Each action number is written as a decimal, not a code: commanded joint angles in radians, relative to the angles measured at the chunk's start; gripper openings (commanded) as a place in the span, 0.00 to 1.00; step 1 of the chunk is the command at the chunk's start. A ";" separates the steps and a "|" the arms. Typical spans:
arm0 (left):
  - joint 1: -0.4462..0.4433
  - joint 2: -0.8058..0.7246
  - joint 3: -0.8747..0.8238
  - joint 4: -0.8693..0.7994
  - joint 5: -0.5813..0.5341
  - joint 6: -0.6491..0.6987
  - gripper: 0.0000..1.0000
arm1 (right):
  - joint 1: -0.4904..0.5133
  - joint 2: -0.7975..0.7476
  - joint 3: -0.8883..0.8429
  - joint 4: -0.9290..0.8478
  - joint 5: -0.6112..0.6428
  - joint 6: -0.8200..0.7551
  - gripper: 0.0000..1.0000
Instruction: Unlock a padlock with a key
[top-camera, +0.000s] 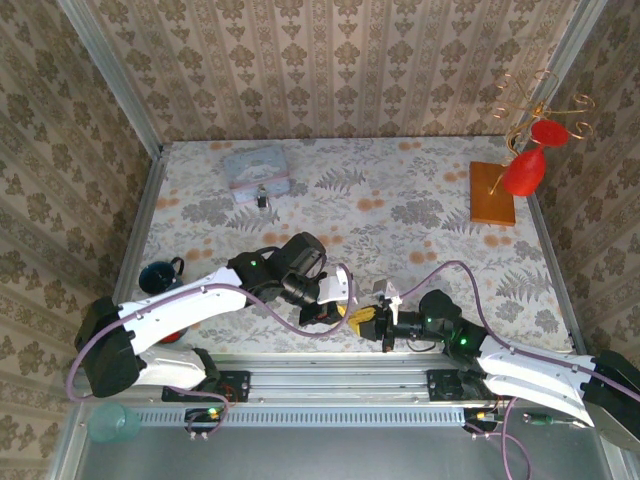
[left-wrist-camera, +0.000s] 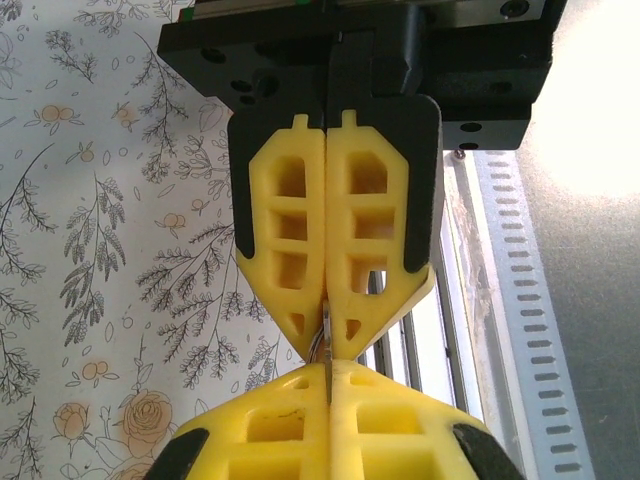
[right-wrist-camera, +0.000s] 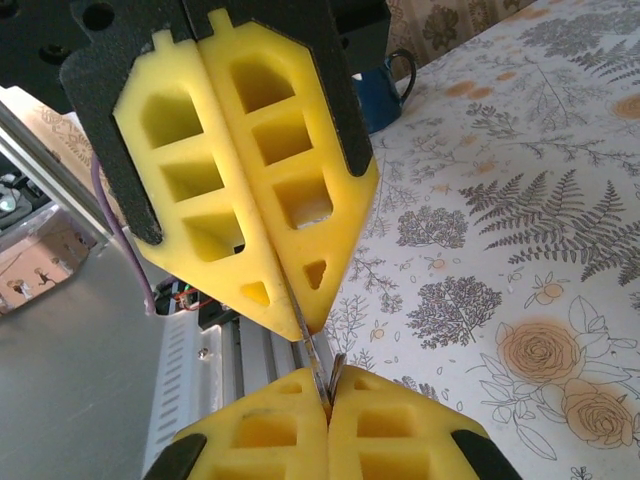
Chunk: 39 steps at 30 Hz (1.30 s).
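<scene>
The key is a thin silvery blade pinched edge-on between two pairs of yellow fingers that meet tip to tip. My left gripper is shut on one end and my right gripper is shut on the other. In the right wrist view the key runs from the left gripper down into the right gripper, with a small ring beside it. From above, the left gripper and the right gripper meet near the table's front edge. The tiny dark padlock lies far back, just in front of the pastel tin.
A dark blue mug stands at the left edge, also seen as the mug. A wooden stand with wire arms and red pieces stands at the back right. The metal rail runs just below the grippers.
</scene>
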 joint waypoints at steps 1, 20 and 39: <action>0.007 -0.011 -0.012 -0.006 0.027 0.025 0.00 | -0.003 -0.001 0.043 -0.014 0.062 0.023 0.00; 0.460 -0.329 -0.289 0.531 -0.327 -0.585 0.76 | -0.108 -0.069 0.193 -0.466 0.376 0.136 0.00; 0.776 0.372 -0.017 0.765 -0.519 -0.664 0.86 | -0.426 -0.060 0.261 -0.693 0.123 0.054 0.00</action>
